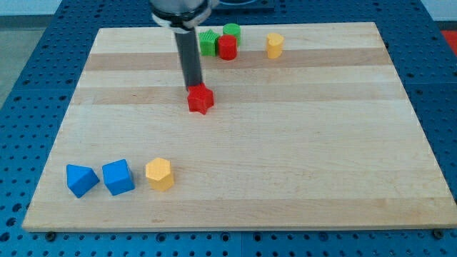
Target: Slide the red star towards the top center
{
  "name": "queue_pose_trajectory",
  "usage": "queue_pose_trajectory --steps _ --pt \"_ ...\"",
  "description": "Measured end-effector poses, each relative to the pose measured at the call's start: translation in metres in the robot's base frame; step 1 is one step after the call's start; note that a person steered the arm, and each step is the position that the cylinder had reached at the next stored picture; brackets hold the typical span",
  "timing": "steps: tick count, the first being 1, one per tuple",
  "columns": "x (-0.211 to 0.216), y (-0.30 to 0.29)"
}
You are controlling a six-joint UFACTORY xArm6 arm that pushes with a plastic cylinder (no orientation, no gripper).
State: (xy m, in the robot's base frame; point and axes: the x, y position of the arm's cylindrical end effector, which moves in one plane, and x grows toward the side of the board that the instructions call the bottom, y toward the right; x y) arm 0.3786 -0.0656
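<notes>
The red star (201,99) lies on the wooden board (300,143), left of centre in the upper half. My tip (193,87) touches the star's upper left edge, the rod rising straight up from there. Near the view's top centre stand a red cylinder (227,47), a green star (208,43) to its left and a green cylinder (231,31) behind it.
A yellow block (275,45) stands at the top, right of the red cylinder. At the bottom left sit a blue triangular block (81,180), a blue cube (118,177) and a yellow hexagonal block (159,173). Blue pegboard surrounds the board.
</notes>
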Motion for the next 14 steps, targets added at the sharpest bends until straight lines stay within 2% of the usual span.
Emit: queue_pose_trajectory --steps 3,4,5,6,9,14 --pt "0.073 0.064" --pt "0.072 0.065" --pt "0.046 0.066" --pt "0.038 0.062" --pt "0.046 0.051" --pt "0.114 0.046"
